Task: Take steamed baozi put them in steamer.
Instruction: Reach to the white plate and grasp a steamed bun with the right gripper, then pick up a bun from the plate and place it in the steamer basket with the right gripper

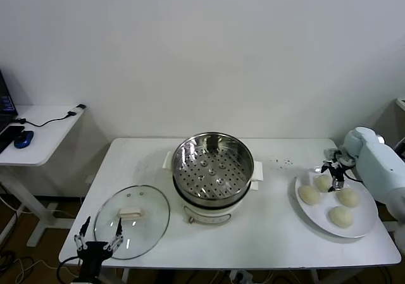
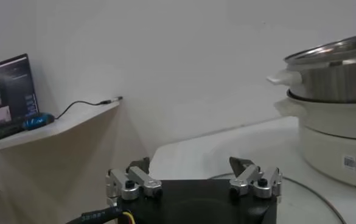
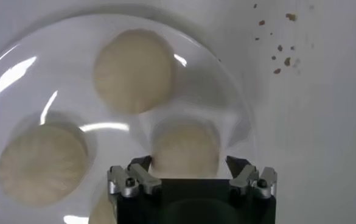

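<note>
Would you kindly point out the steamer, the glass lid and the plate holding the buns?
steamer (image 1: 209, 170): head view, perforated steel bottom.
glass lid (image 1: 152, 216): head view, clear glass beside its white handle.
plate (image 1: 367, 227): head view, bare near rim.

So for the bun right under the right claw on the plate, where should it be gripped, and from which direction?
Grip that baozi across its widest part, low on the dome, coming straight down from above. It sits flat on the plate, and clear gaps beside it leave room for the fingers of the right claw, which already straddle it.
</note>
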